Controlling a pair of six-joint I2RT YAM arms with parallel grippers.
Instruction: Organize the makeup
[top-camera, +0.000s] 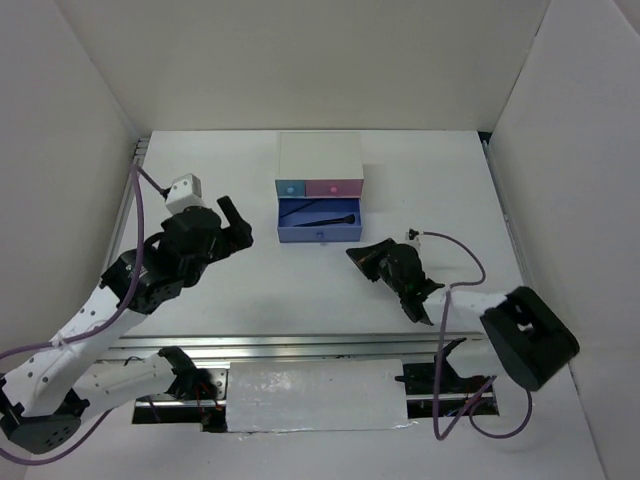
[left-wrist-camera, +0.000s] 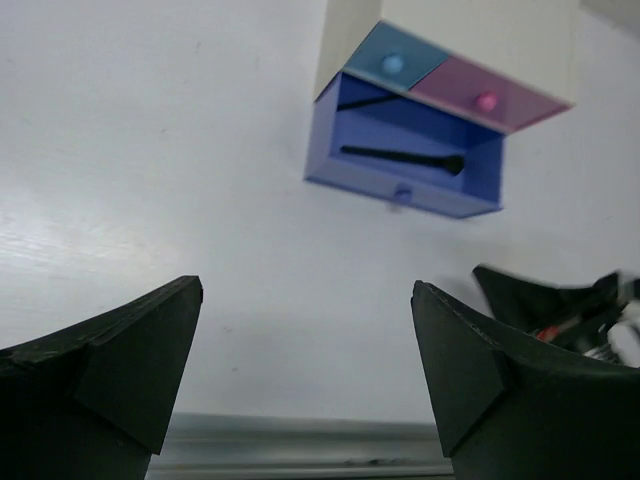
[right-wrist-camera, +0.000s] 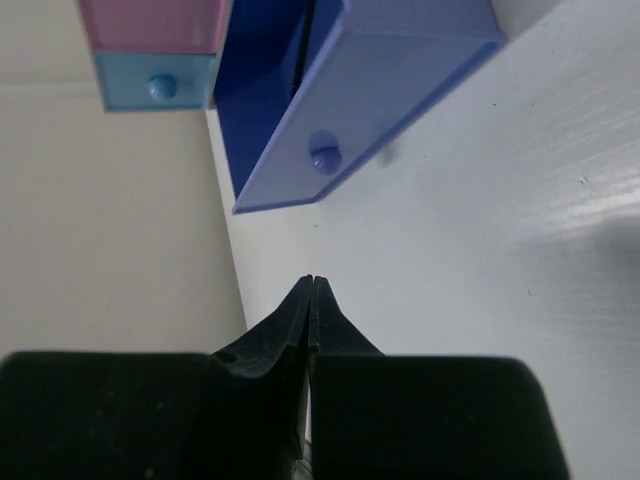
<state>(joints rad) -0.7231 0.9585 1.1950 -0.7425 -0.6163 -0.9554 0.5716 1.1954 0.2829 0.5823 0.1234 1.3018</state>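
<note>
White table (top-camera: 260, 290); brush (left-wrist-camera: 400, 158) in open blue drawer (left-wrist-camera: 440, 202), well beyond left pincer (left-wrist-camera: 305, 290) spread wide; right pincer (right-wrist-camera: 312, 283) closed, empty.

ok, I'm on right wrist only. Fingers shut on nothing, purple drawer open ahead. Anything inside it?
Observer: Yes. The top view shows a black brush lying lengthwise in the purple drawer.
Operator: Where's the other arm?
Observer: The left gripper is open and empty, off to the left of the white box.
Operator: And mine, relative to the drawer?
Observer: From above, the right gripper is in front of the drawer's right corner, apart from it and not touching.
</note>
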